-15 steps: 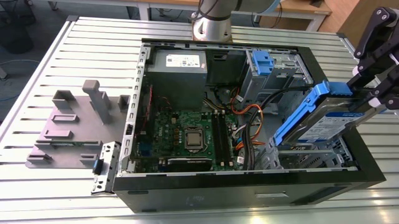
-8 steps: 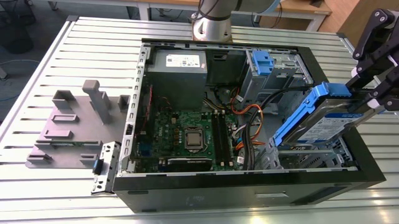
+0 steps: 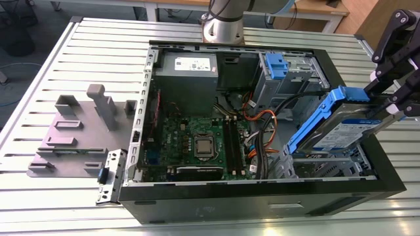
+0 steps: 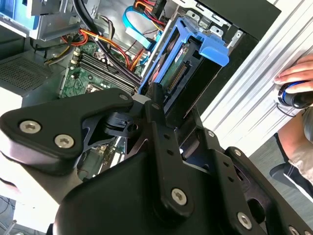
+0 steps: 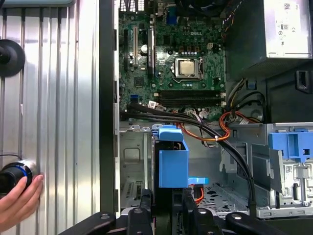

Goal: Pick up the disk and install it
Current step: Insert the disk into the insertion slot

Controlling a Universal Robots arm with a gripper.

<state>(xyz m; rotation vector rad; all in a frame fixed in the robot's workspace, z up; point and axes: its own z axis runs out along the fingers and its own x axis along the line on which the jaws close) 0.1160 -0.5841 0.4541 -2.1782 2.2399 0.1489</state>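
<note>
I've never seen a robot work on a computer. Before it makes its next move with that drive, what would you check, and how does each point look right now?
1. Grip on the disk: ok. The tool is shut on it and holds it tilted above the case.
2. Disk seated in the metal bay: not ok. It hangs above the bay, not yet in.
3. Cables out of the way: cannot tell. Orange and black ones run close beside the disk.
4. Hand away from the case: ok. It rests on the table, outside the case wall.
</note>
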